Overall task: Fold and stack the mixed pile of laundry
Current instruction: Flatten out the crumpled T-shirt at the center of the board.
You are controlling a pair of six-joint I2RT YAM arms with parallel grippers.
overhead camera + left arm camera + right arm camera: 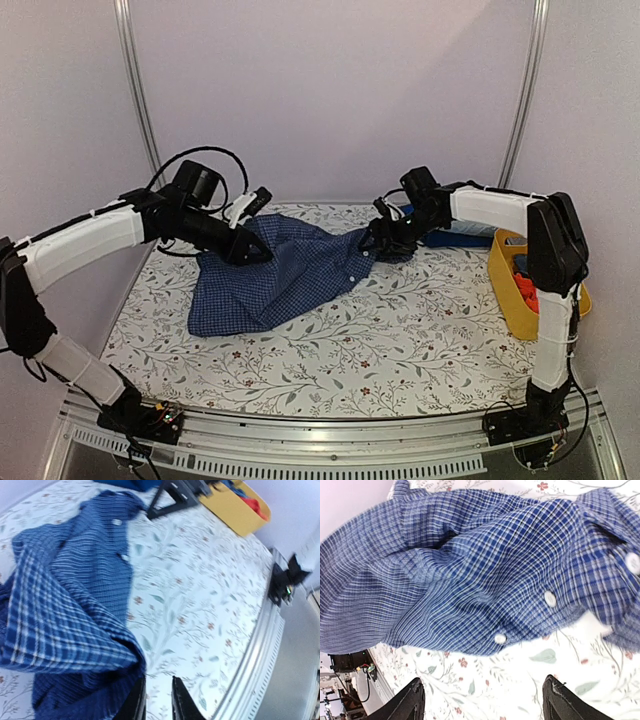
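Floral-printed table (400, 350) carries the blue small-check button shirt (290, 275), rumpled centre-left between both arms; a yellow plastic basket (503, 285) sits at the right edge. Right gripper (485, 700) gapes wide beside the shirt's buttoned edge, empty. Left gripper (157, 705) nearly closed, cloth against one finger; grip cannot be told. Shirt's white tag (116, 522) unreadable

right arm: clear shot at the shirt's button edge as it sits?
Probably yes. The right fingers stand open beside the blue check shirt's buttoned edge, with only bare tablecloth between.
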